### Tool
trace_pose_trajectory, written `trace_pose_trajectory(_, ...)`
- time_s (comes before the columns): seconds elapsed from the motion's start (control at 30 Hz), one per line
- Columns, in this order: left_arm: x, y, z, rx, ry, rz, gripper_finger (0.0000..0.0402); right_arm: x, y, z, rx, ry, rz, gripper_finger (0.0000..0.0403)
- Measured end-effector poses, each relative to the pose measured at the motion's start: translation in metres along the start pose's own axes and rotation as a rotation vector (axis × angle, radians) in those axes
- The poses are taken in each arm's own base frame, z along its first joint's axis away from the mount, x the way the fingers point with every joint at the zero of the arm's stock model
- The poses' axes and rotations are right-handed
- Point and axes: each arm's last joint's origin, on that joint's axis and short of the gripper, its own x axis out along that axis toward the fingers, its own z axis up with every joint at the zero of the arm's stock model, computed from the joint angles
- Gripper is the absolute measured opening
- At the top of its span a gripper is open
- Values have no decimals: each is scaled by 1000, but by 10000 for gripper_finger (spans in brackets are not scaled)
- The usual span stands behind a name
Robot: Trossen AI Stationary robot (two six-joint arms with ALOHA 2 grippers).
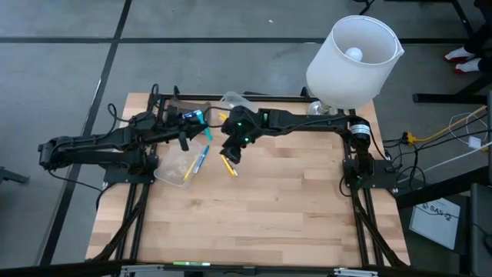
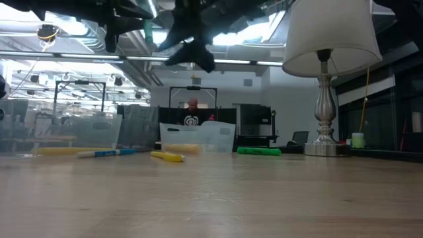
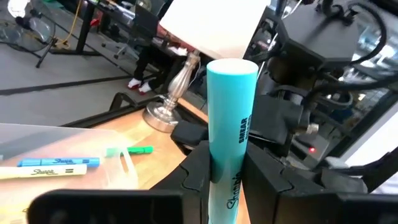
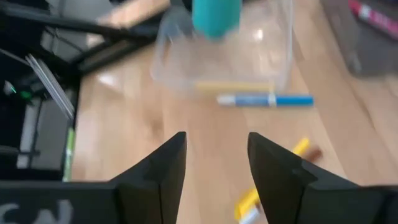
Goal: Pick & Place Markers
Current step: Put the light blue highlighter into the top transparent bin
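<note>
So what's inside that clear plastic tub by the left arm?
A yellow marker lies in the clear tub. A blue marker rests at its edge. The left gripper hides part of it from above.

Overhead, table-level and two wrist views, all showing a blue marker (image 1: 201, 156).

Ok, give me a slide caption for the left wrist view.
Left gripper holds a teal marker upright, a lamp behind.

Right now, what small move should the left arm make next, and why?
Probably carry the teal marker over the clear container and lower it there: the left gripper is shut on it above the table, while the right gripper is open and empty.
</note>
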Motion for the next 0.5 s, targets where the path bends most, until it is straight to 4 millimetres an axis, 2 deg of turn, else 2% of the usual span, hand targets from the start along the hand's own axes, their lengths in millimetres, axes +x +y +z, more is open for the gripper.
trace_pose_trajectory(0.5, 35, 8, 4, -1, 86, 117, 59, -4, -8, -27, 31, 271, -82, 171)
